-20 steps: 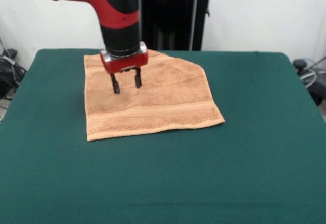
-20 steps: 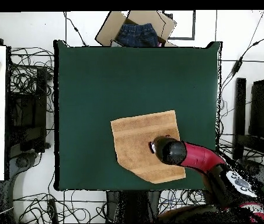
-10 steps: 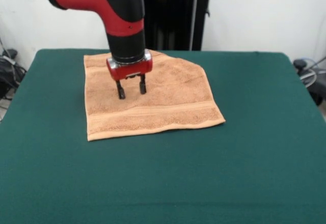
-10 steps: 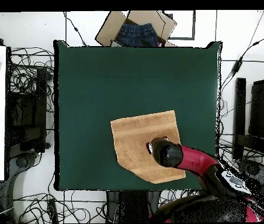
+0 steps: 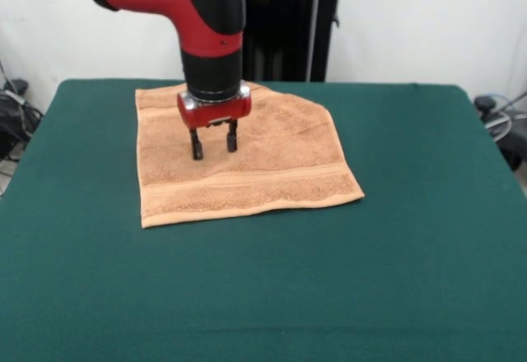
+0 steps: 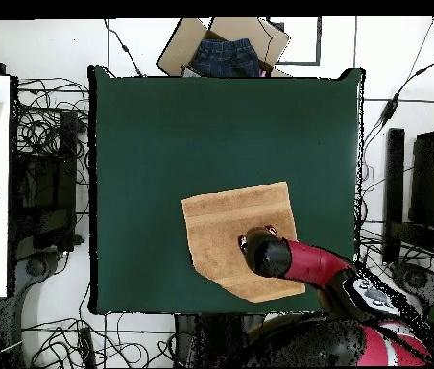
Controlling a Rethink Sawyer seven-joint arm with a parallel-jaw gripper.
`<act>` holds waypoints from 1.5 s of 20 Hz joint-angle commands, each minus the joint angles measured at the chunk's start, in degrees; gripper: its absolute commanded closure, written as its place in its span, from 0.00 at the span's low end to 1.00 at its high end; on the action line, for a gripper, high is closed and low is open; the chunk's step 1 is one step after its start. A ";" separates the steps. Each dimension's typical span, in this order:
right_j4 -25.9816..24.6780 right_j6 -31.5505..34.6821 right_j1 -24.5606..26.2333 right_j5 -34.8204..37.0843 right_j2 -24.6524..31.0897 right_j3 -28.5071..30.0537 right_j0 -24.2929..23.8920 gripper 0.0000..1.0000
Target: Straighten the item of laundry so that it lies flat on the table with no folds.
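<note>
The table (image 5: 395, 239) is the biggest thing here, a wide dark green top that fills most of both views. On it lies the towel (image 5: 272, 164), light orange-tan, spread toward the far left part of the table in the front view and, in the overhead view (image 6: 223, 226), toward the lower middle of the green top, near the edge where the robot stands. It looks mostly flat. A woven band runs across it close to its near edge in the front view, and its far right corner looks cut off at a slant, as if tucked or folded there. The red and black arm (image 5: 198, 16) comes down over the towel, and in the overhead view it hides part of the towel's right side. Its gripper (image 5: 214, 143) hangs above the towel's far left area, jaws apart with a clear gap between the two dark fingers (image 5: 197, 145), tips pointing down at the cloth and holding nothing.
</note>
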 commanded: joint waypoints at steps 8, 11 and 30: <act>0.66 9.75 -4.73 4.00 -6.04 -6.71 7.69 0.00; 0.85 9.72 -3.85 2.78 -5.00 -6.40 6.59 0.00; -2.34 5.92 12.67 -4.86 3.83 -12.38 -3.06 0.00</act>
